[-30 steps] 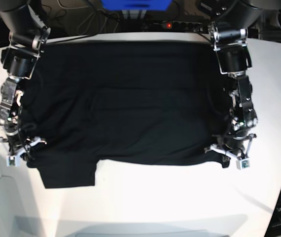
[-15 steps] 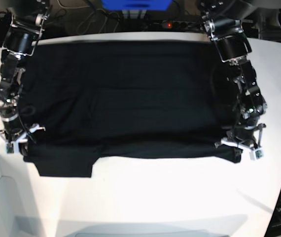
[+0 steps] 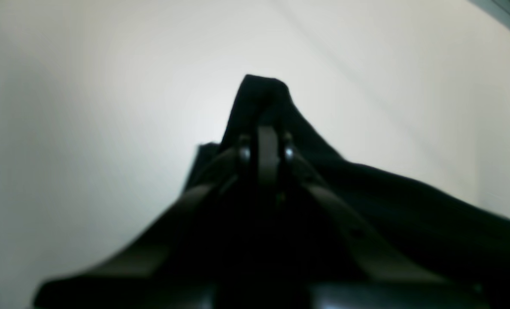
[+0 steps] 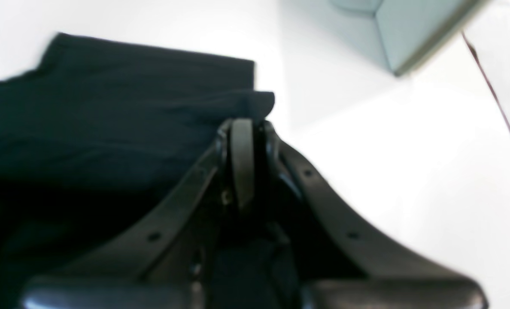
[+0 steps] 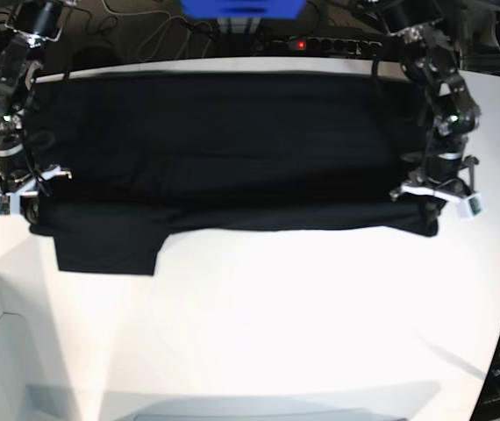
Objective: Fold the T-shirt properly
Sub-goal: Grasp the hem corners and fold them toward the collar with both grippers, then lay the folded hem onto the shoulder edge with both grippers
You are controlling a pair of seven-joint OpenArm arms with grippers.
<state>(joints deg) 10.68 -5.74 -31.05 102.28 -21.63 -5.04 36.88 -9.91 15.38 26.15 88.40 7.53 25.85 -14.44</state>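
At the near corners of the T-shirt [image 5: 224, 149], the left gripper [image 5: 437, 209] and right gripper [image 5: 24, 203] each clamp the cloth, seemingly to keep its edge taut for folding.

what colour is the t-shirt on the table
Black all over; no print shows on the T-shirt. The base view shows it best, spread across the white table.

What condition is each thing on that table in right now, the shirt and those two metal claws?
T-shirt: spread out on the white table, front edge doubled over, one sleeve sticking out toward the camera, not yet fully folded.
Left gripper: shut on the T-shirt's corner.
Right gripper: shut on the T-shirt's opposite corner.
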